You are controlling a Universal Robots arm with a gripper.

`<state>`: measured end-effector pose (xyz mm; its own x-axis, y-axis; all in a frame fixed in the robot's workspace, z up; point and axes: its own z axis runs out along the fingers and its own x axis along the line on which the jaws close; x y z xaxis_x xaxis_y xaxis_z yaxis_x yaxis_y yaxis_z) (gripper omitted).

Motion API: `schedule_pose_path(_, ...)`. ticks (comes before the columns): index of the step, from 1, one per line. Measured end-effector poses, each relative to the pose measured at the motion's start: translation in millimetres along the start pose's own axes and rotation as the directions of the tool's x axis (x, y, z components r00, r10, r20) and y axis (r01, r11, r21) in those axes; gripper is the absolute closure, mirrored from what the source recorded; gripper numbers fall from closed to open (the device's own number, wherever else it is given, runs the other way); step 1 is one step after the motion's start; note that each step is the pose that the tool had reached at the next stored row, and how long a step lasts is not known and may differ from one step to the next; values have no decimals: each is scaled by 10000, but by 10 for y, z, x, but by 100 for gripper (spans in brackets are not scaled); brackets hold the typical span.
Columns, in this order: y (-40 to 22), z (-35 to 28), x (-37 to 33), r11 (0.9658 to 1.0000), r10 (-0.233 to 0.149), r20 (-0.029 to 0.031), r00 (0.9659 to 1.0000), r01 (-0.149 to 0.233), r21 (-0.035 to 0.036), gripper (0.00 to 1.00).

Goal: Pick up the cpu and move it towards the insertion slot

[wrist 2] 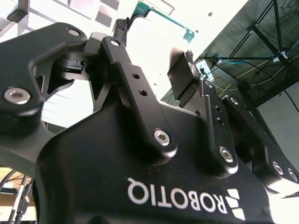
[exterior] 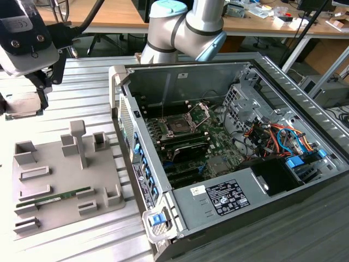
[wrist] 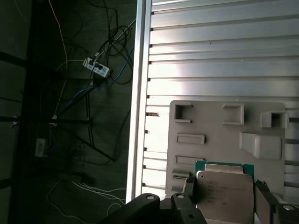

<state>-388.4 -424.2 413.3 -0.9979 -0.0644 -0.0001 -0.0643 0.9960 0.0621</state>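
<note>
The gripper (wrist: 225, 185) pinches the cpu (wrist: 223, 198) by opposite edges between its fingers (wrist: 188, 187); the chip is likely light, stiff, fragile and slick-lidded.

The plate (exterior: 54, 169) lies lower left in the exterior view, computer case (exterior: 185, 218) beside it, insertion slot (exterior: 179, 126) inside; gripper (wrist 2: 155, 38) clasps cpu (wrist: 224, 198).

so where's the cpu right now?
The cpu is held between the fingers in the first wrist view, above the grey tray at the exterior view's left, far from the slot.
</note>
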Motion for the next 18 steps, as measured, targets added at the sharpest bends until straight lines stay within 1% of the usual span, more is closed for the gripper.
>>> schedule_pose_path(6, -3, 0, -47, 10000, 1, 0, 10000, -1, 0, 45)
schedule_pose_path(18, -7, -1, -115, 10000, 0, 0, 10000, 0, 0, 45)
